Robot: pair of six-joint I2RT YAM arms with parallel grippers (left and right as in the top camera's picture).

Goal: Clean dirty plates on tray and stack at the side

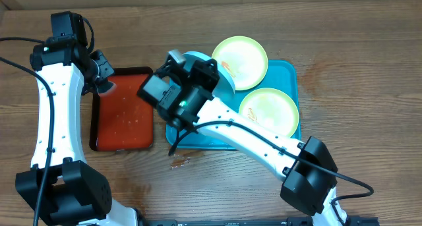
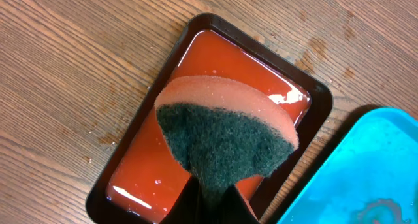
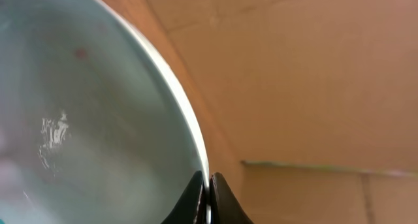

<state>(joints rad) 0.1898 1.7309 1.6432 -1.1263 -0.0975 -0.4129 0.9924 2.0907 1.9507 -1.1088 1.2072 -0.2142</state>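
Observation:
My right gripper (image 3: 208, 185) is shut on the rim of a pale blue-white plate (image 3: 91, 119), which fills the left of the right wrist view and carries a small red speck. From overhead that plate (image 1: 223, 84) is held tilted above the left end of the turquoise tray (image 1: 285, 73), in my right gripper (image 1: 188, 60). Two yellow-green plates lie on the tray: one at the back (image 1: 239, 61) with orange smears, one nearer the front (image 1: 268, 111). My left gripper (image 2: 212, 185) is shut on a green-and-orange sponge (image 2: 222, 132) above the red tray (image 2: 215, 54).
The red tray (image 1: 125, 114) with a black rim holds a film of liquid and sits just left of the turquoise tray (image 2: 353, 178). A cardboard wall runs along the back. Small orange-brown smears mark the wood (image 1: 179, 162) in front of the turquoise tray.

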